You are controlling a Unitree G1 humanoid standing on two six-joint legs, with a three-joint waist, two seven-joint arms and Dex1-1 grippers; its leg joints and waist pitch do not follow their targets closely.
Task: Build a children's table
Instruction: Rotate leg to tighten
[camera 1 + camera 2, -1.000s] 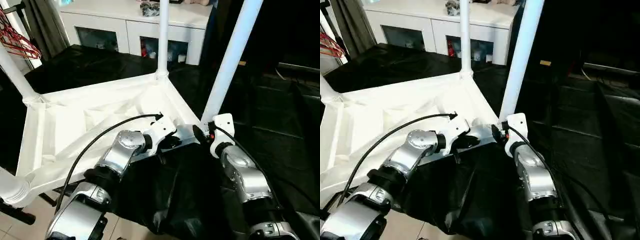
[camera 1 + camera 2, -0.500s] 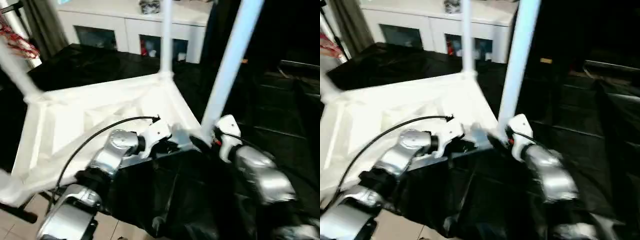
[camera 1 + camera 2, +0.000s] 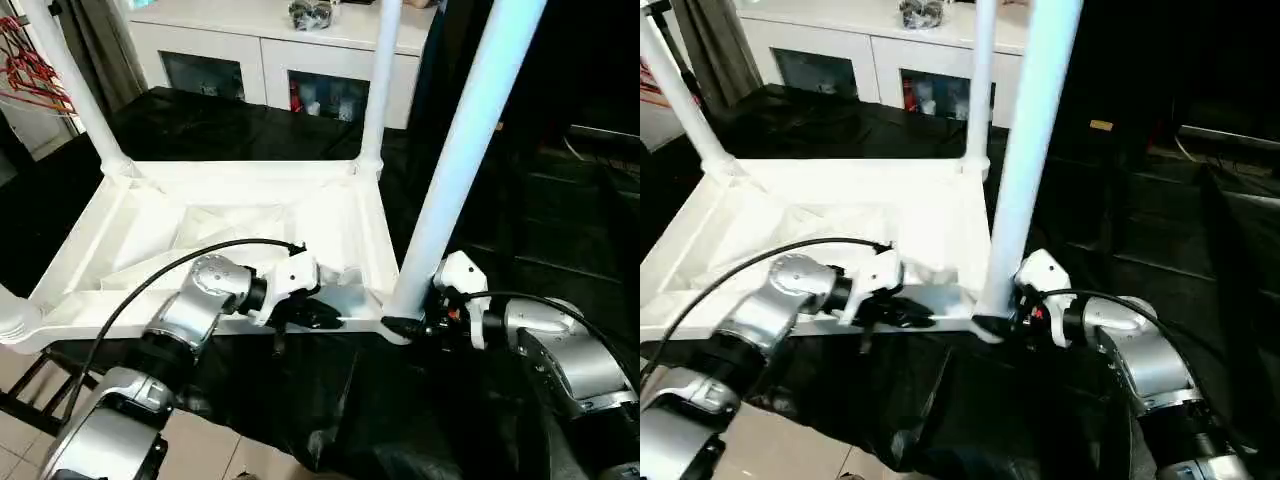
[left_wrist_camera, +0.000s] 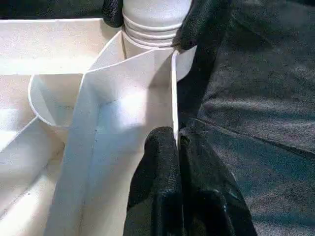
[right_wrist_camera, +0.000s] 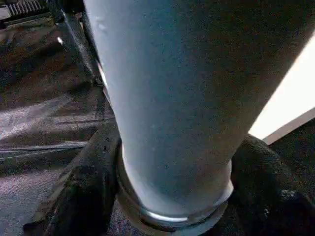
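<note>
Children's table point(image 3: 250, 215) lies upside down on a black-draped desk point(image 3: 200, 125), occupying the left and centre of the head views. Ribbed underside faces up. Legs stand upright from corner sockets: one at upper left point(image 3: 75, 85), one at upper centre point(image 3: 378, 80), and the nearest leg point(image 3: 465, 150) rising right of centre and running out of the top of the frame. At the far left edge, a ribbed white stub point(image 3: 15, 322) sits at the fourth corner.

Left claw point(image 4: 177, 147): pinched together on the thin near side wall of the tabletop, one black finger on each face of the wall, close to the near-right corner socket. In the left eye view it sits at lower centre point(image 3: 320, 315), wrist casing white, black cable looping back over the silver forearm.

Right claw point(image 5: 172, 196): fingers spread around the base of the nearest leg, one finger on each side, pressed against the tube just where it meets the socket collar. In the left eye view it is at the foot of that leg point(image 3: 410, 325), right of centre.

Background, top of frame: white cabinet with glass doors point(image 3: 270, 60). Red wire hangers point(image 3: 30, 75) at upper left edge. Tiled floor point(image 3: 200, 450) visible at lower left.
</note>
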